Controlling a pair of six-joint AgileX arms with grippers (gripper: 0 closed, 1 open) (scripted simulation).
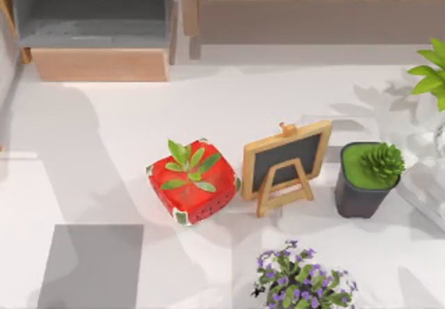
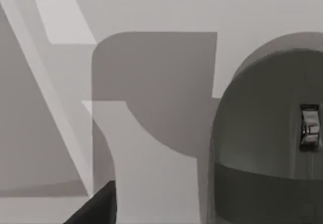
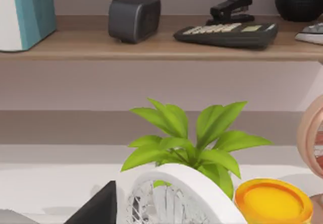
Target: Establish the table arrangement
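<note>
on the white tabletop (image 1: 90, 149) you see a red strawberry-patterned pot (image 1: 192, 181) just left of a small easel chalkboard (image 1: 285, 164), with a dark pot holding a succulent (image 1: 367, 178) to its right. a grey mat (image 1: 90, 264) lies toward the near left. you cannot tell how either arm's fingers are set.

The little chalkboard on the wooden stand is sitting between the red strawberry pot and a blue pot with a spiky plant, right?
Almost. The chalkboard does stand on the table between the red strawberry pot and a pot with a spiky plant, but that pot is dark grey, not blue. The top view shows it.
</note>
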